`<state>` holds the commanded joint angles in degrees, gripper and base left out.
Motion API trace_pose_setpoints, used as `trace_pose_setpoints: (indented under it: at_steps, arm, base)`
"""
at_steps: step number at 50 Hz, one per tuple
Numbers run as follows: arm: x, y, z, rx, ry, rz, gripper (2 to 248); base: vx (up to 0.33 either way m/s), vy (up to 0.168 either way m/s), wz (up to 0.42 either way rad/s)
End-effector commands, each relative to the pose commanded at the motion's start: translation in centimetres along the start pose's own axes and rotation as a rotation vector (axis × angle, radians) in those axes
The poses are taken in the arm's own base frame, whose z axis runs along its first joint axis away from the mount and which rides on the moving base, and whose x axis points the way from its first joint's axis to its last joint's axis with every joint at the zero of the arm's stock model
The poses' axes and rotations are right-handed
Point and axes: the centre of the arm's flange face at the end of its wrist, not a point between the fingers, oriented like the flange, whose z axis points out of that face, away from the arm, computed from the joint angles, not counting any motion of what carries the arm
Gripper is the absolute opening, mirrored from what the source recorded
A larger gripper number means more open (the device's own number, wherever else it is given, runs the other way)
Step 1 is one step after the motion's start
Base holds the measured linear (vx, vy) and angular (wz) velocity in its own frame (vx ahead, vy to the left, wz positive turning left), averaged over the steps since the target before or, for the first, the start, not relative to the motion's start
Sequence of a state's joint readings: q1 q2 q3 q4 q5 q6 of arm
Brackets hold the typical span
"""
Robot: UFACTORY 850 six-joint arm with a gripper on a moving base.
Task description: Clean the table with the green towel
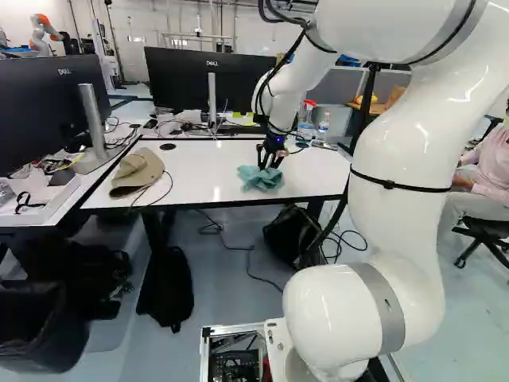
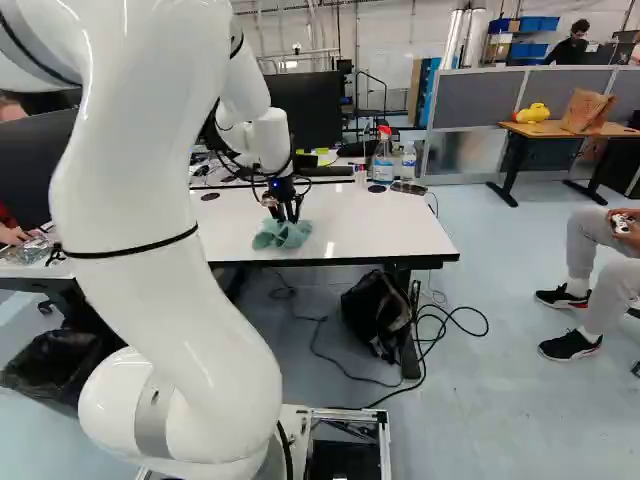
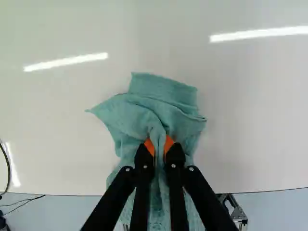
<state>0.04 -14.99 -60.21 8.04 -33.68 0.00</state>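
Observation:
My gripper [image 1: 270, 159] points down at the white table [image 1: 215, 159] near its front edge, on the green towel [image 1: 259, 178]. In the right base view the towel [image 2: 283, 235] lies crumpled under the gripper [image 2: 285, 210]. Seen from the wrist, the gripper [image 3: 160, 147] is shut on a fold of the towel [image 3: 159, 103], pinched between its orange pads. The towel spreads over the tabletop ahead of the fingers and on both sides, and part of it runs back beneath them toward the table edge.
A tan cap [image 1: 137, 171] with a cable lies at the table's left. Spray bottle [image 2: 383, 155], water bottle [image 2: 409, 160] and glasses case [image 2: 408, 188] stand or lie at the back right. Monitors [image 1: 199, 79] rise behind. A black bag [image 2: 378, 313] is on the floor.

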Motion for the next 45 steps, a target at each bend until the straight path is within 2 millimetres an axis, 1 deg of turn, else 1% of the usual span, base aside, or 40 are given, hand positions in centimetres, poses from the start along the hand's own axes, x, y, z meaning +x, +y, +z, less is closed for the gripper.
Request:
trace_pose_setpoints:
  at_steps: [14,22,29,35,45]
  arm:
    - [2.3,1.6,0.3,-0.005,0.016,0.031,41]
    - [3.7,1.6,0.6,-0.005,0.025,0.033,41]
    - [4.9,1.2,0.9,-0.003,0.033,0.027,41]
    - [5.7,0.4,1.1,0.001,0.038,0.014,41]
    - [6.1,-1.3,1.4,0.007,0.039,-0.015,41]
  base:
    - [0.000,0.000,0.000]
    - [0.000,0.000,0.000]
    - [0.000,0.000,0.000]
    - [0.000,0.000,0.000]
    - [0.000,0.000,0.000]
